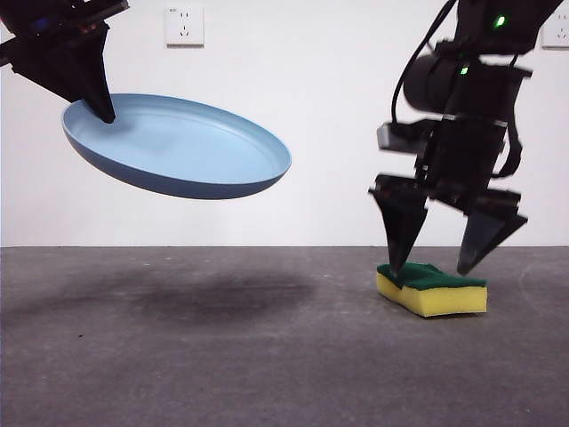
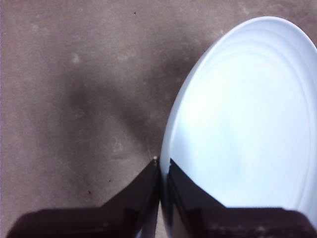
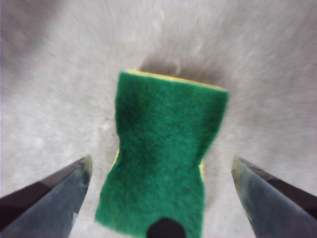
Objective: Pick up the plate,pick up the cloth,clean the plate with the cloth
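The light-blue plate hangs tilted in the air at the left, well above the table. My left gripper is shut on its rim; in the left wrist view the jaws pinch the edge of the plate. The cloth, a yellow sponge with a green top, lies flat on the table at the right. My right gripper hovers just above it, open, one jaw on each side. In the right wrist view the green face sits between the spread jaws.
The dark grey table runs across the front. A white wall with a power socket stands behind. The plate's shadow lies on the table under it.
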`<state>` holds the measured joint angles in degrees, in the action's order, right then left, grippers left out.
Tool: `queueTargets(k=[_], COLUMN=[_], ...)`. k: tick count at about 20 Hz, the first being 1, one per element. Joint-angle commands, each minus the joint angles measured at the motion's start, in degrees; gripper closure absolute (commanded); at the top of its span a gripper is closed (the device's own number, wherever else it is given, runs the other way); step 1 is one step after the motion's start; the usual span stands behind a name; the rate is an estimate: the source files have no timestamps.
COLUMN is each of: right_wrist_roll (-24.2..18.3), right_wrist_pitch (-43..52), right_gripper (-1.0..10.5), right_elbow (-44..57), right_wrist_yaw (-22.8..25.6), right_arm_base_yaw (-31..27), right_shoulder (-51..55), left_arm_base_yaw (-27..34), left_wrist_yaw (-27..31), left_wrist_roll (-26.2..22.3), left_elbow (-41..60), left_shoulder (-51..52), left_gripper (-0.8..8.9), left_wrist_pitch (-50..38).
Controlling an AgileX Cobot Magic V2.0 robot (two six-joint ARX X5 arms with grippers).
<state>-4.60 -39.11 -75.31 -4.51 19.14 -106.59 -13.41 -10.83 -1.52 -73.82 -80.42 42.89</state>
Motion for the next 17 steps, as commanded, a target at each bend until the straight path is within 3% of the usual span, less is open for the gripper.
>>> queueTargets(k=[1, 5, 8, 9, 15, 17], right_wrist_roll=[-0.66, -0.61, -0.55, -0.57, 2.82, 3.34], right_wrist_pitch=[0.83, 1.7, 1.68, 1.77, 1.75, 1.75], right_gripper=[4.7, 5.2, 8.1, 9.5, 9.6, 9.6], right_elbow=[0.09, 0.09, 0.09, 0.09, 0.02, 0.02], right_wrist_yaw=[0.0, 0.09, 0.0, 0.0, -0.35, -5.92], right_arm_base_yaw=[0.13, 0.13, 0.13, 0.13, 1.09, 2.05], right_shoulder=[-2.23, -3.72, -4.33, -4.33, -2.34, 0.72], left_arm_base_yaw=[-0.11, -0.11, -0.11, -0.11, -0.11, -0.11], left_wrist_yaw=[-0.07, -0.07, -0.04, -0.04, 0.35, 1.38], left_wrist_roll=[-0.74, -1.53, -1.53, -1.55, -1.53, -1.16], left_elbow=[0.22, 0.22, 0.22, 0.22, 0.22, 0.24], left_shoulder=[-0.04, -0.04, -0.04, -0.04, -0.13, -0.57], left_gripper=[8.2, 8.21, 8.21, 8.21, 8.2, 8.21], left_wrist_pitch=[-0.2, -0.33, -0.76, -0.83, -1.81, -3.69])
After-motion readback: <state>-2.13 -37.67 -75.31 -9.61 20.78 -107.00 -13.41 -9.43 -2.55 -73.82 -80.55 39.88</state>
